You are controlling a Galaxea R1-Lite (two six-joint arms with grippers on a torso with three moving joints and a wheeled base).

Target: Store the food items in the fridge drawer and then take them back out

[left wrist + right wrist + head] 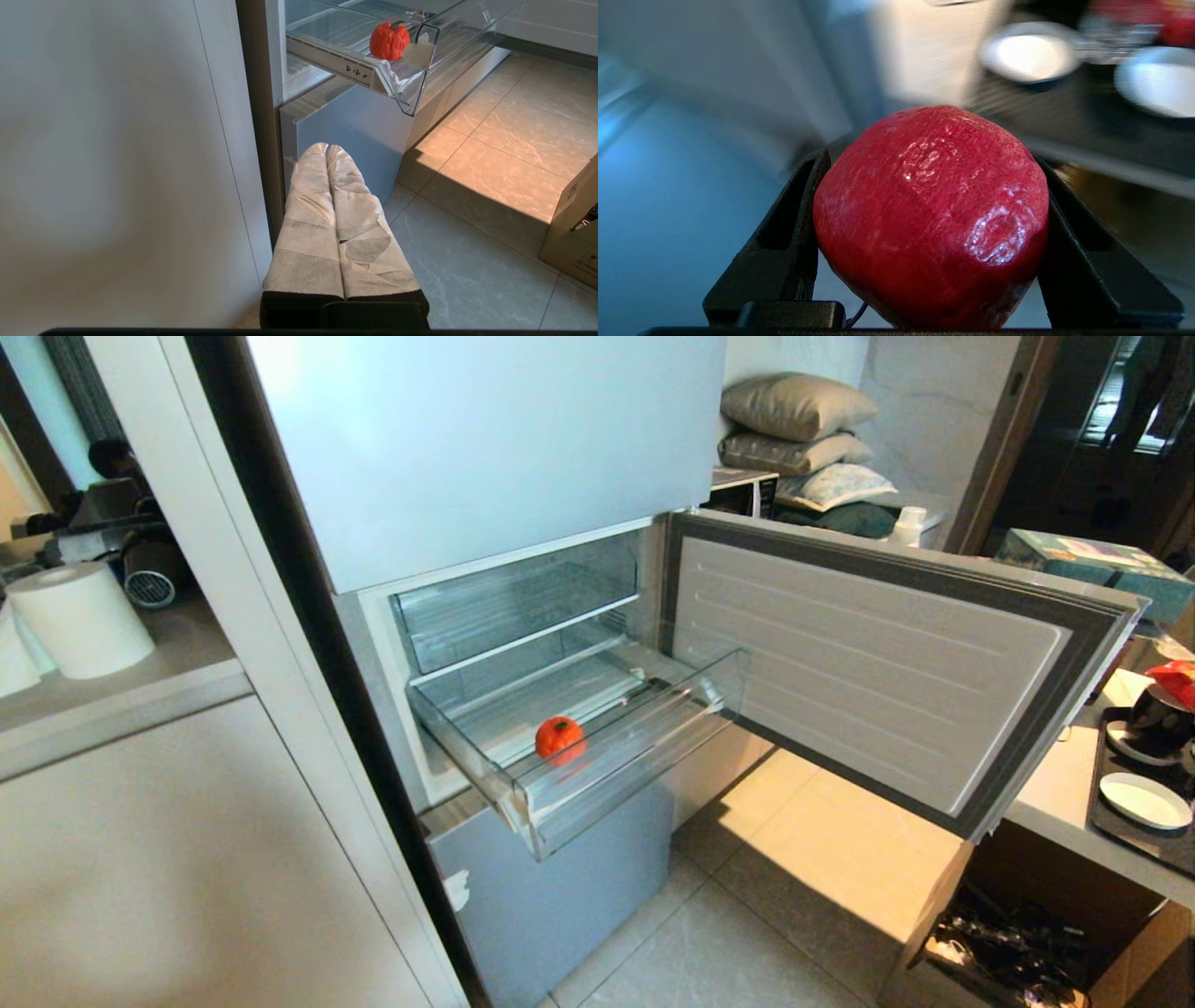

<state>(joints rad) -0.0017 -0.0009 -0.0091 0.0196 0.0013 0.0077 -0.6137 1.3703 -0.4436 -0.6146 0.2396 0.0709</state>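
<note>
Right claw pinches the red fruit; orange fruit sits in fridge drawer.

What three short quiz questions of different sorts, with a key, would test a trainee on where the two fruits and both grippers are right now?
1. True or false: the orange fruit lies in the fridge drawer.
2. Which gripper holds the red fruit? A left, B right.
3. Fill in: the left gripper has its fingers ____.

Key: 1 true. 2 B, the right gripper. 3 shut.
</note>
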